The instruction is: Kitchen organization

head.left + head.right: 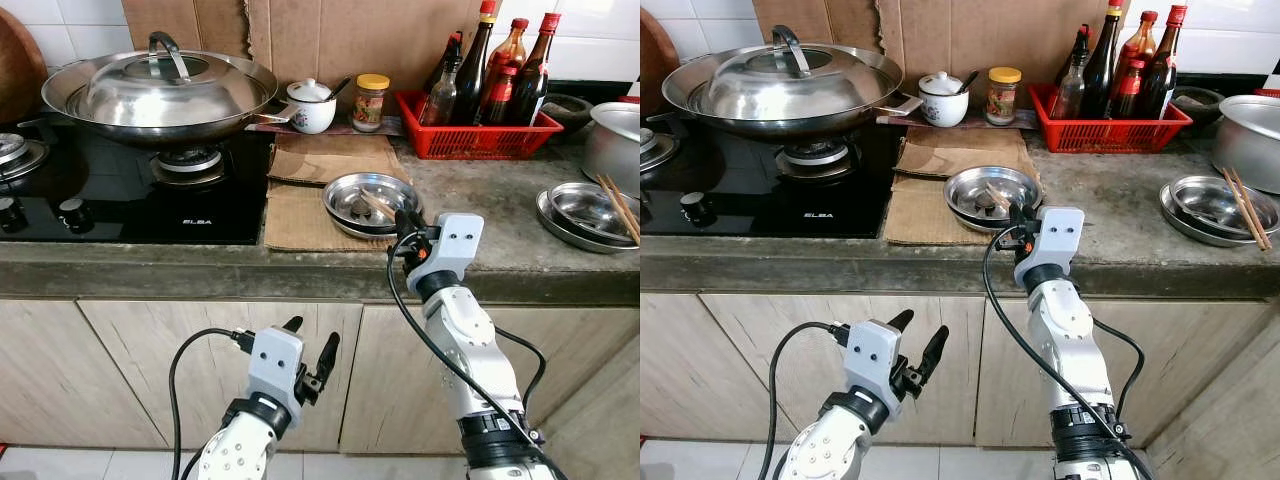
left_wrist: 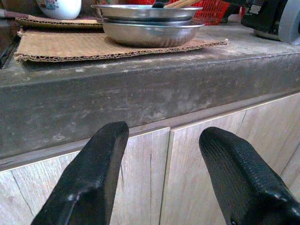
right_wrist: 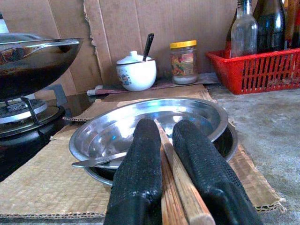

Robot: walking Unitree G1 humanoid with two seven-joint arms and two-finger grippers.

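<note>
Two stacked steel plates (image 1: 372,200) sit on a sheet of cardboard (image 1: 310,215) near the front edge of the concrete counter (image 1: 480,255), just right of the black gas hob (image 1: 110,195). One pair of wooden chopsticks (image 3: 176,178) lies with its far end in the upper plate, beside a metal spoon (image 3: 96,161) resting on the plate's rim; the right gripper (image 3: 171,154) pinches the chopsticks between its two black fingers at the plates' near rim. One lidded wok (image 1: 160,90) stands on a burner at far left. Behind the plates stand one white ceramic pot (image 1: 312,105) with a utensil in it and one yellow-capped jar (image 1: 371,100). One red basket (image 1: 475,135) at far right holds several dark bottles (image 1: 500,75), at least five, though overlap prevents an exact count. Two more steel plates (image 1: 585,212) lie at the right edge, bearing a second pair of chopsticks (image 1: 620,205); one steel pot (image 1: 615,140) stands behind them. One left gripper (image 1: 310,350) hangs below counter level in front of the wooden cabinet doors (image 1: 150,370), its fingers spread and holding nothing.
</note>
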